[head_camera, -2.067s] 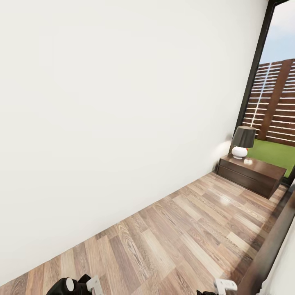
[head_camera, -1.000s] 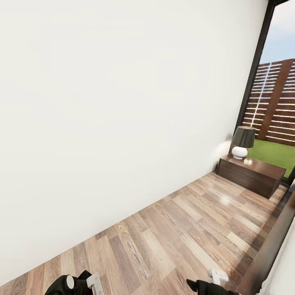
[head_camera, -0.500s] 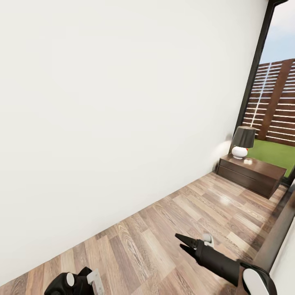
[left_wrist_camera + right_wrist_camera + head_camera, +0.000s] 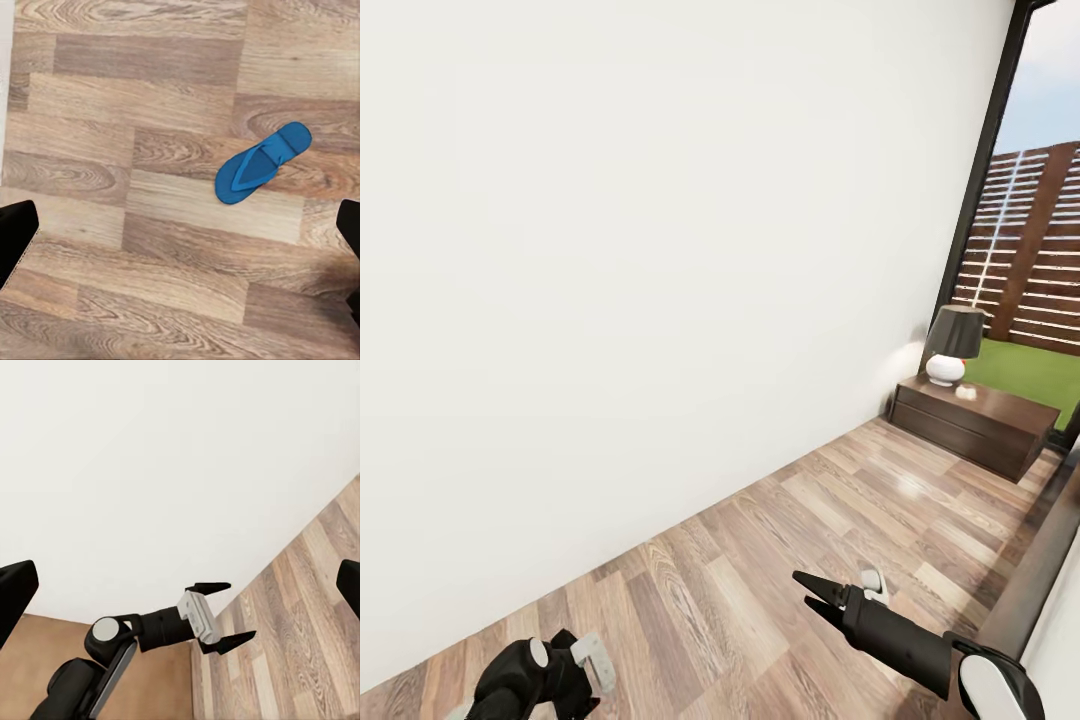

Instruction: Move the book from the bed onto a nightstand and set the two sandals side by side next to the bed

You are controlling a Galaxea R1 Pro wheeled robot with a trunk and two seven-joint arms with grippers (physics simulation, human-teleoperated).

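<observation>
One blue sandal (image 4: 262, 163) with its strap up lies on the wood-plank floor, straight below my left gripper (image 4: 180, 247), whose dark fingers (image 4: 15, 236) stand wide apart and hold nothing. The right wrist view shows that left gripper (image 4: 240, 610) open above the floor near the white wall. My right gripper (image 4: 801, 588) reaches forward low over the floor, open and empty. The bed's dark wood base (image 4: 1032, 585) runs along the right edge. The book is out of view.
A long low dark brown nightstand (image 4: 972, 422) with a black-shaded lamp (image 4: 952, 346) stands at the far right by the tall dark-framed window (image 4: 985, 170). A plain white wall (image 4: 660, 250) closes off the left side. Plank floor (image 4: 780, 560) stretches between wall and bed.
My right arm has risen from the bottom edge and stretched forward over the floor. The left arm has shifted slightly. The camera has stayed still.
</observation>
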